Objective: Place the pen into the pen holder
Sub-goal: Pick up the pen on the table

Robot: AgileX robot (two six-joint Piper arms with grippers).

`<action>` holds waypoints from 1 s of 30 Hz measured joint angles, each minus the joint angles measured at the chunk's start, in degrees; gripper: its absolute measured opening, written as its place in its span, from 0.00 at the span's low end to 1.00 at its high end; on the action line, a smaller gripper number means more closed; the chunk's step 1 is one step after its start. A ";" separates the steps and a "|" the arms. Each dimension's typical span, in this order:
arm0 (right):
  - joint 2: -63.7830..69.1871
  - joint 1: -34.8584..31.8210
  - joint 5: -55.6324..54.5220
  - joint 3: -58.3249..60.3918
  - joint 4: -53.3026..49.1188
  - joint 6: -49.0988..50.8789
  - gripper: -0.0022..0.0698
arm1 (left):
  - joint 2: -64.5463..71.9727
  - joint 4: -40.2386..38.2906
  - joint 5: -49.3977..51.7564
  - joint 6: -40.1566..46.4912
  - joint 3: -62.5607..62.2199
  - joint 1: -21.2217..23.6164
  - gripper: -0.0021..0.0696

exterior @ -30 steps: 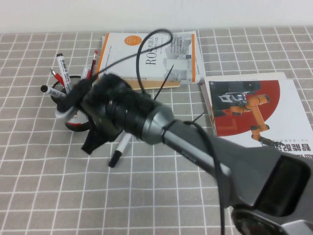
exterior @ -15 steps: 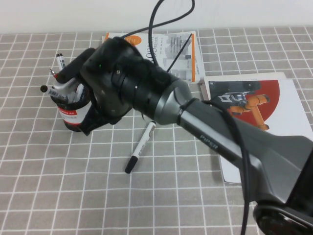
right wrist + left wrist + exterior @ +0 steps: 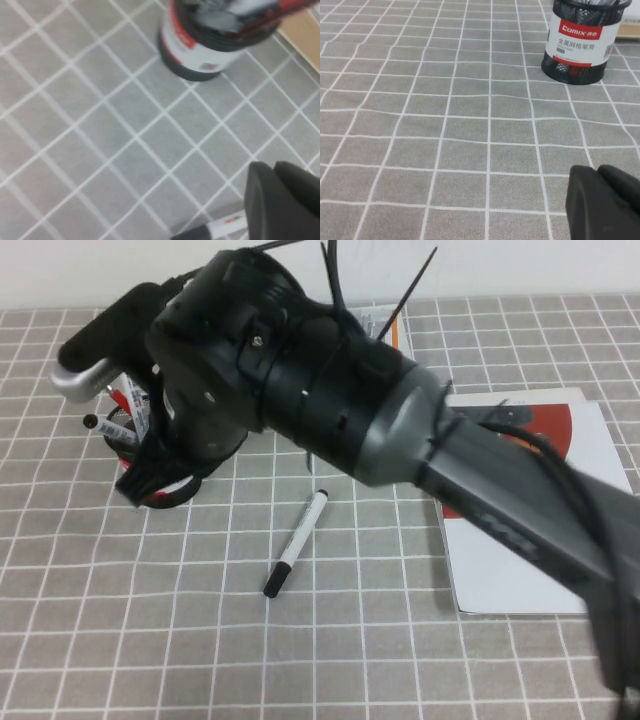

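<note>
At the frame's left the pen holder [image 3: 150, 475] stands mostly hidden under the right gripper [image 3: 130, 485], fingers closed on nothing, while the pen [image 3: 296, 557] lies at center on the worktop [image 3: 120, 640]; the left gripper [image 3: 607, 202] also looks closed.

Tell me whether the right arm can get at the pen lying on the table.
Probably yes. The pen lies alone on bare grid cloth, nothing over it, apart from the pen holder. The right gripper, shut and empty, hangs well above it and must open first. The left gripper is parked aside.
</note>
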 joint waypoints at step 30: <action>-29.70 -1.78 -20.53 45.71 -10.89 19.33 0.01 | 0.00 0.00 0.00 0.00 0.00 0.00 0.02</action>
